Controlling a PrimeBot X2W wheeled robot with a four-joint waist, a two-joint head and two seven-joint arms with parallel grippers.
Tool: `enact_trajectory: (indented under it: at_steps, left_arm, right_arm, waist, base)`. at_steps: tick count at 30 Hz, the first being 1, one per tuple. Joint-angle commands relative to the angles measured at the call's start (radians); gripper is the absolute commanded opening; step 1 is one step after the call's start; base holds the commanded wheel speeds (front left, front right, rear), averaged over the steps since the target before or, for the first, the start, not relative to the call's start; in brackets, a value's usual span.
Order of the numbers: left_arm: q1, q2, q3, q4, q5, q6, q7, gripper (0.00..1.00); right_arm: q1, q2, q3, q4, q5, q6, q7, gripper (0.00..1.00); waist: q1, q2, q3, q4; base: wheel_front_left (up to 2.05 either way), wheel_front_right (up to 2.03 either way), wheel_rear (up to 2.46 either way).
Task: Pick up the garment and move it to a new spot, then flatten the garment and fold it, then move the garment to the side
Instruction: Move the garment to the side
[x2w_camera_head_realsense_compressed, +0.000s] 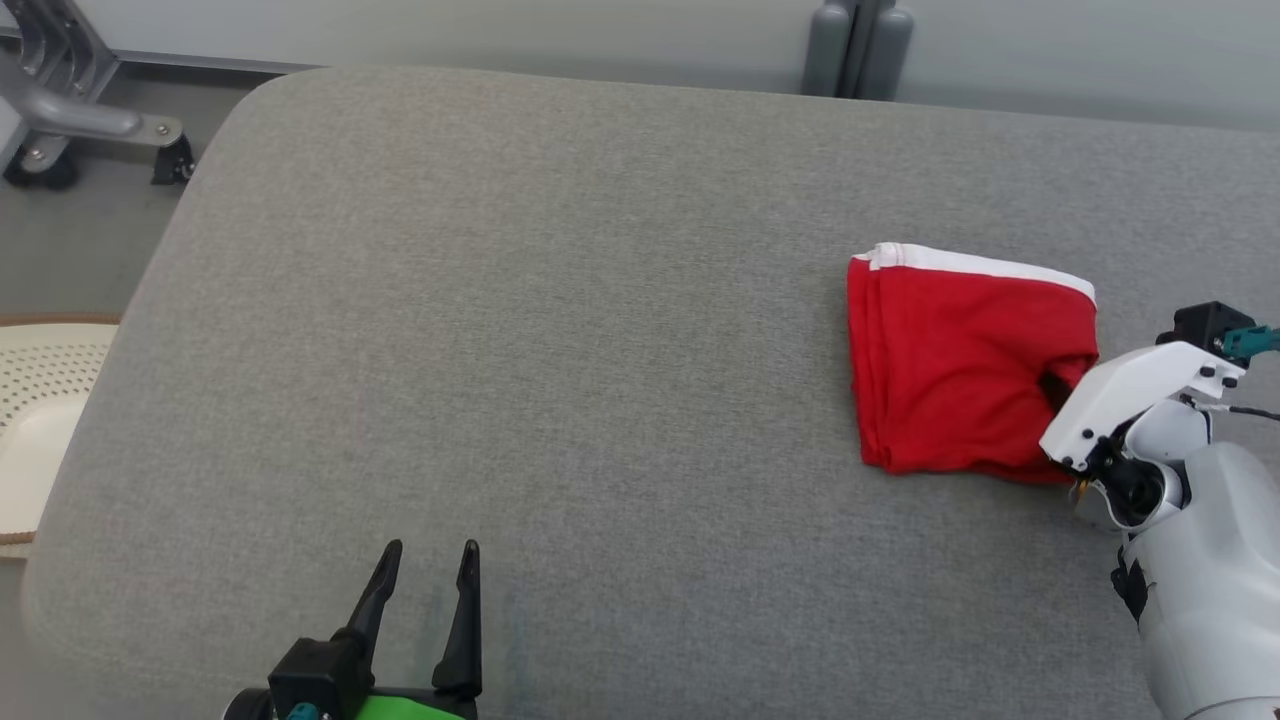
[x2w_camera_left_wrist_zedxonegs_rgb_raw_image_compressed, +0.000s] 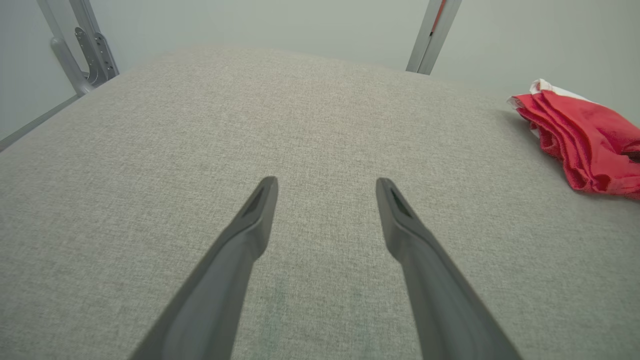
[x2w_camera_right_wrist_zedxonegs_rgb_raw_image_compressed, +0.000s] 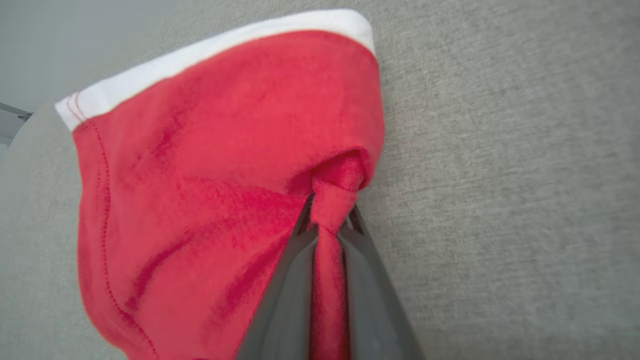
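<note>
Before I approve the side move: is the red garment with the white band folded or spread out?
Folded. The red garment with the white band lies as a compact rectangle, with stacked layer edges along one side.

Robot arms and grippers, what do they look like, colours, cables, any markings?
Both grippers have two long, tapered dark fingers. The left gripper has a black base on a bright green housing. The right gripper joins a white angular bracket with black screws, a black block with a teal plug, a thin black cable and a pale rounded forearm.
</note>
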Motion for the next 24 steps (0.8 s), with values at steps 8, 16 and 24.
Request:
enact_trajectory:
  at_steps: [8,16,24]
  left_arm:
    - [-0.024,0.002,0.015,-0.021,0.000,-0.007,-0.001,1.00]
    - [-0.111,0.003,0.009,-0.007,0.044,-0.039,-0.001,1.00]
    - [-0.148,0.006,0.024,0.011,0.065,-0.052,-0.001,1.00]
  right_arm:
    - [-0.060,-0.090,0.073,-0.086,0.010,0.000,-0.013,0.00]
    - [-0.173,-0.204,0.078,-0.167,-0.052,0.000,0.049,0.00]
    - [-0.234,-0.293,0.012,-0.171,-0.113,0.000,0.156,0.00]
  waist:
    - [0.0000,0.0000,0.026,-0.225]
    - [0.0000,0.0000,0.130,-0.319]
    - [0.0000,0.0000,0.193,-0.290]
  base:
    - [0.00,0.00,0.00]
    - [0.00,0.00,0.00]
    - [0.00,0.00,0.00]
